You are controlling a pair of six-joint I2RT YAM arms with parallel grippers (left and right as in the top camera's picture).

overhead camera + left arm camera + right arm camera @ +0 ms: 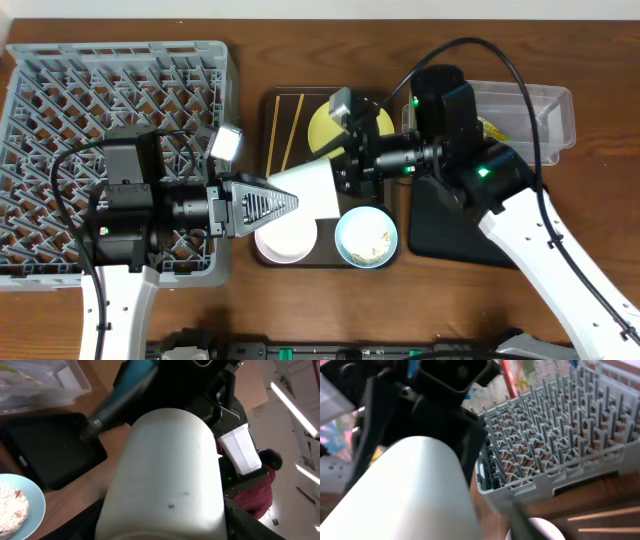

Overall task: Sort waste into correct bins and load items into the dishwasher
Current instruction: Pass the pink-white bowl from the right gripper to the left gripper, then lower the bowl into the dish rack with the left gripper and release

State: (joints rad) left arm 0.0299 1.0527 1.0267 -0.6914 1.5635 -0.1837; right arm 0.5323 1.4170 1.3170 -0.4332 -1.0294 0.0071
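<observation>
While both arms meet above the brown tray [272, 110], the white cup [308, 186] hangs sideways between them.
From nine o'clock the left gripper [283, 203] clamps it; the right gripper [345, 172] sits at its two o'clock edge, grip impossible to tell. The grey rack [60, 80] lies at nine o'clock.

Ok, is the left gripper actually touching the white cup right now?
Touching. In the left wrist view the white cup sits wedged between the dark fingers of the left gripper, with both fingers pressed against its sides.
</observation>
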